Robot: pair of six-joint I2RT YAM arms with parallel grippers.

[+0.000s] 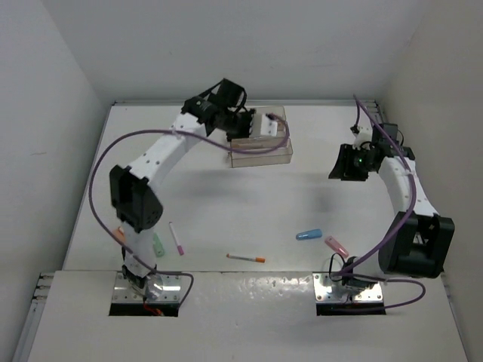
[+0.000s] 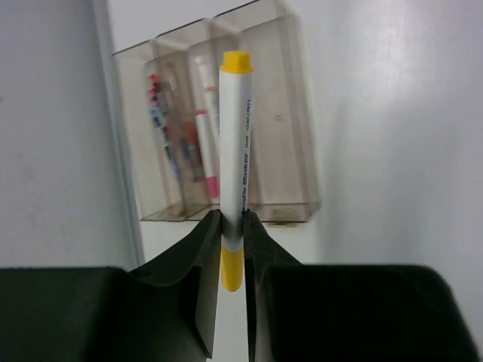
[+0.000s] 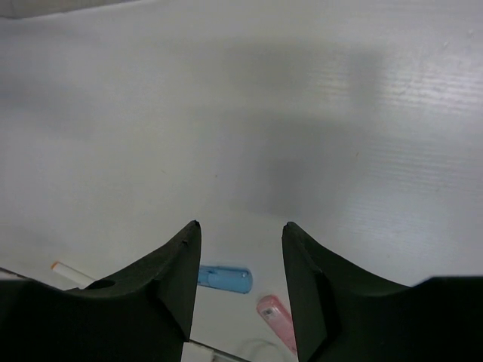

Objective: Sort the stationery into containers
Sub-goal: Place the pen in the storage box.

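The left jaws are clenched on a yellow-capped marker (image 2: 235, 151); the right jaws stand parted with nothing between them.

From the top external view, the left jaws hang over the containers (image 1: 264, 151) at the far side of the tabletop (image 1: 226, 204). The right jaws hover well apart from them, to the right. Unsorted items lie near the arm bases: a green piece (image 1: 158, 244), a pink-capped pen (image 1: 176, 237), an orange-tipped pen (image 1: 246, 258), a blue piece (image 1: 309, 234) and a pink piece (image 1: 336, 245).

In the left wrist view, the marker is pinched near its tail, so most of its length juts out unsupported towards the containers (image 2: 294, 113). It lines up roughly with the wall between the middle tray and the right one. The left and middle trays already hold pens; what the right tray holds I cannot tell. The likely risks:
- Held so close to one end, the marker could swivel between the jaws.
- Its cap could land on the divider and leave the marker straddling two trays.
- If released too high, it might bounce out.
- A nudge could shove the light plastic row.

The right wrist view shows the blue piece (image 3: 223, 277) and the pink piece (image 3: 275, 313) below the open jaws, with the orange-tipped pen (image 3: 68, 271) off to the side. The blue and pink pieces lie near each other, so a careless descent could knock one while reaching for the other.
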